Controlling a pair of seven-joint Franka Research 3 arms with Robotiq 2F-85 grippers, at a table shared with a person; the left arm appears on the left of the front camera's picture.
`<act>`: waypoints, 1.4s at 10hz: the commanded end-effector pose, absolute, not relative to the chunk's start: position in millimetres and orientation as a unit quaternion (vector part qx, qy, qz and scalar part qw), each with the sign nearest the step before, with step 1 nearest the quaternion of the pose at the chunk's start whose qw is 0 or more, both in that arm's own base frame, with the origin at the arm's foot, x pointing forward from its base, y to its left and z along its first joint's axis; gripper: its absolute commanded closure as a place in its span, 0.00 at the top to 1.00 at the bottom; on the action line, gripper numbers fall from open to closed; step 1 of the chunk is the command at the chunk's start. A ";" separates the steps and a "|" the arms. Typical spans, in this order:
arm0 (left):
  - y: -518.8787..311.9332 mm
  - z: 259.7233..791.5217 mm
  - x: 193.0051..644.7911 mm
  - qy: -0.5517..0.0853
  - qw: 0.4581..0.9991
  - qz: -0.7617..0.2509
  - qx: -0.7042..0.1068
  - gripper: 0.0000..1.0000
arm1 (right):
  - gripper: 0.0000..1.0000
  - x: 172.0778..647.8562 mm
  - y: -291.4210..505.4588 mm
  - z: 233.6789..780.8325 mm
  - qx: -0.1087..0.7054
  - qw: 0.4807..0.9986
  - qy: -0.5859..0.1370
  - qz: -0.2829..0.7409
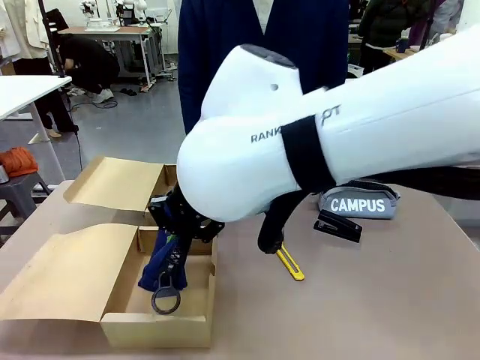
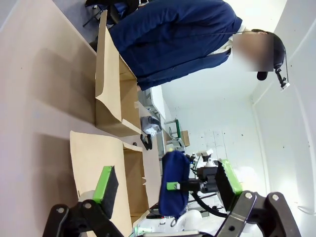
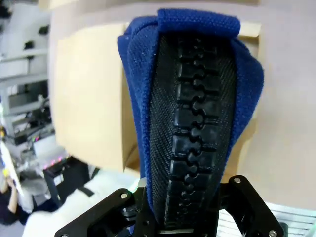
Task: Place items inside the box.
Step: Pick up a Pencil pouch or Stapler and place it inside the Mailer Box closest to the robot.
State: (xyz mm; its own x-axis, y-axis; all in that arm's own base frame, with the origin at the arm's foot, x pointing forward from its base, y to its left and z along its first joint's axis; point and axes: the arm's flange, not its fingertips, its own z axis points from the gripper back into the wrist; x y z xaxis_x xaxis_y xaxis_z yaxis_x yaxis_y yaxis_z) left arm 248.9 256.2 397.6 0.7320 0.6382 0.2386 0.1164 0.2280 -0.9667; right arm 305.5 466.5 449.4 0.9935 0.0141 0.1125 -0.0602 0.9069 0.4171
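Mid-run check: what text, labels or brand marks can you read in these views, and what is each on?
"CAMPUS": white letters on the grey pouch.
"RANK": cut-off word on the white casing of the right arm.
A mark beside the arm's black strap: too unclear to read.
Blue zip pouch and cardboard box: no print that I can see.

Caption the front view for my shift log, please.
Right end effector holds a blue zip pouch over the open cardboard box; stapler, utility knife and CAMPUS pouch lie on the table.
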 end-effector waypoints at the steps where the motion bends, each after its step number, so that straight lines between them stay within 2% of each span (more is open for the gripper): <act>1: 255.0 399.2 249.8 -0.332 0.708 0.175 -0.598 1.00 | 0.06 325.3 507.9 435.7 0.168 0.985 -0.030 -0.009; 5: 255.0 399.2 249.8 -0.332 0.708 0.175 -0.598 1.00 | 0.06 336.6 510.5 382.4 0.121 0.992 0.012 -0.028; 9: 255.0 399.2 249.8 -0.332 0.708 0.175 -0.598 1.00 | 0.06 332.7 508.6 369.8 0.109 0.993 0.019 -0.029; 12: 255.0 399.2 249.8 -0.332 0.708 0.175 -0.598 1.00 | 0.95 331.5 508.9 368.9 0.112 0.993 0.022 -0.026; 13: 255.0 399.2 249.8 -0.332 0.708 0.175 -0.598 1.00 | 1.00 332.0 508.6 369.3 0.115 0.993 0.023 -0.026; 14: 255.0 399.2 249.8 -0.332 0.708 0.175 -0.598 1.00 | 1.00 332.4 507.9 369.7 0.117 0.993 0.025 -0.026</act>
